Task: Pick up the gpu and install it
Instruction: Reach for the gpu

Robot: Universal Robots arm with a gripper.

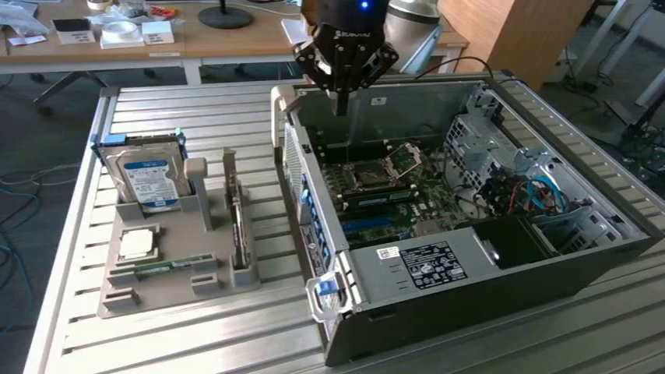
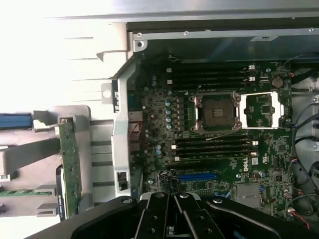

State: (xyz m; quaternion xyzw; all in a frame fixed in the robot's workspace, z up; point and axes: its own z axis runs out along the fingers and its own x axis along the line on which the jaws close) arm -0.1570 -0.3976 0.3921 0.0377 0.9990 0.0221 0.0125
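Jaws clenched shut, nothing btwn them, hanging over the far-left corner of the open PC case (image 1: 468,312), above the mobo (image 2: 219,124). Gpu (image 1: 237,222) stands on edge in a slot of the grey holder tray (image 1: 182,234), on the exterior view's left of the case, well apart from the jaws. HDD (image 1: 149,178) sits upright at the tray's far end. Surface (image 1: 187,343) is pale slatted aluminium. Room beyond: wooden desk (image 1: 208,43) w/ small boxes, wooden cabinet (image 1: 519,31) far right, cables (image 1: 21,187) on the floor at left.
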